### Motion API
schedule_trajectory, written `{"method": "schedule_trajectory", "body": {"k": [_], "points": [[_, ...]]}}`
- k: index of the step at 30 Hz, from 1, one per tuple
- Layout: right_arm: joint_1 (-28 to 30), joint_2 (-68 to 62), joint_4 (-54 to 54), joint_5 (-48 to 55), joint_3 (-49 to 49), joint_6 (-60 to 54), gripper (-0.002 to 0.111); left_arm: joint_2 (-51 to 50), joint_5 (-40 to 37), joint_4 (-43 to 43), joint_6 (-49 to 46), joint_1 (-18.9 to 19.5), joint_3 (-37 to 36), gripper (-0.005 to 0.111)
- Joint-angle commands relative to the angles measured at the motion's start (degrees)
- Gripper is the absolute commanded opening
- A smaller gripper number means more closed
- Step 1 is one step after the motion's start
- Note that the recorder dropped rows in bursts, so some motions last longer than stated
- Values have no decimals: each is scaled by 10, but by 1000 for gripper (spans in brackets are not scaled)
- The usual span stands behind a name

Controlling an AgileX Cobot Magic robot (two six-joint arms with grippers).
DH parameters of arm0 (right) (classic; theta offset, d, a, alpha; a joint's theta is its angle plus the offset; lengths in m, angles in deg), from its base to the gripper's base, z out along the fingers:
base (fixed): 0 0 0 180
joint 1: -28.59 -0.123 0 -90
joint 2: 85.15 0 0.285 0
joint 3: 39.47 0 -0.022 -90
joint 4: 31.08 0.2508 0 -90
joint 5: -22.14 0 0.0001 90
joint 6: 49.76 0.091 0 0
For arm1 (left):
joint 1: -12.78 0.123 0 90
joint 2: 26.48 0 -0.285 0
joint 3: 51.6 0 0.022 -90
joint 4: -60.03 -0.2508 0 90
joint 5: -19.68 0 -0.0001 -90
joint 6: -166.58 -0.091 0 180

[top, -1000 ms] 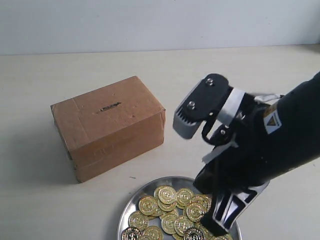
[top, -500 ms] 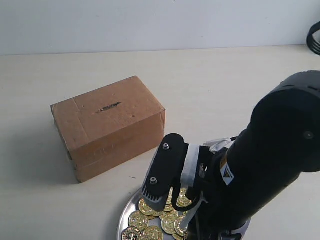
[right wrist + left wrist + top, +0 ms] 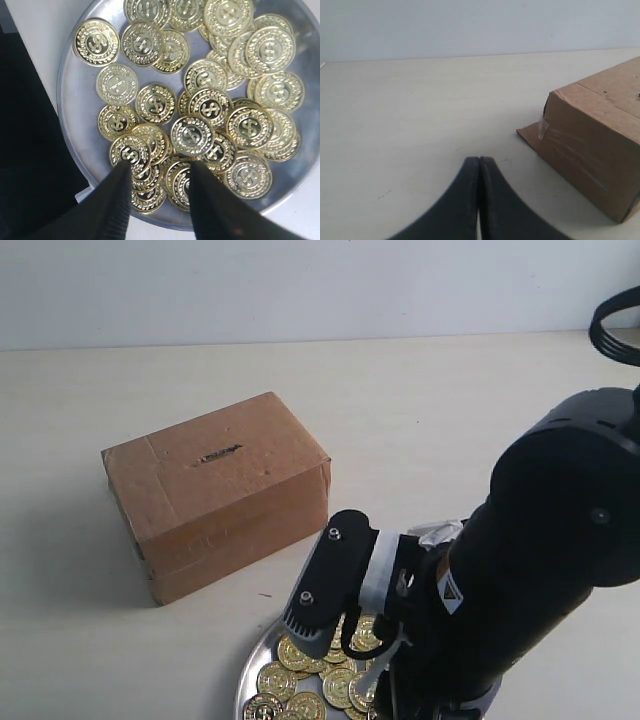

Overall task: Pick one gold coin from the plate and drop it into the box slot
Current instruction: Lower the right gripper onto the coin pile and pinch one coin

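Note:
The silver plate lies at the near edge of the table, heaped with gold coins; most of it is hidden under my right arm. In the right wrist view the plate fills the frame with many coins. My right gripper hangs open just above the pile near the rim, nothing between its fingers. The brown cardboard box stands to the left, its slot on top. My left gripper is shut and empty over bare table, beside the box.
A pale wall runs behind the beige table. A black cable loop shows at the far right edge. The bulky black right arm covers the near right part of the table.
The right arm swung down and lowered its gripper over the plate, covering most of the coins. In the last half second it barely shifted. Box and plate stayed put.

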Motion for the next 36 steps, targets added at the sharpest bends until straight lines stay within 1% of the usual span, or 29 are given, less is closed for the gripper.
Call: {"method": "schedule_trajectory", "body": {"k": [1,5,9,15,18,21,24,31,32,36], "points": [[-2,0,-4,21,4,24,38,2,6,7,-1,0,-2,0],[-2,0,-7,43,4,29,38,2,6,7,-1,0,-2,0],[-2,3,-40,55,-7,69,38,2,6,7,-1,0,-2,0],[-2,24,-43,17,-53,73,38,2,6,7,-1,0,-2,0],[-2,25,-48,8,-58,73,38,2,6,7,-1,0,-2,0],[-27,24,-92,-8,-58,94,38,2,6,7,-1,0,-2,0],[-53,24,-152,-18,-58,146,38,2,6,7,-1,0,-2,0],[-56,23,-154,-35,-58,156,38,2,6,7,-1,0,-2,0],[-56,23,-152,-38,-58,156,39,2,6,7,-1,0,-2,0],[-56,23,-140,-51,-58,160,54,2,6,7,-1,0,-2,0]]}}
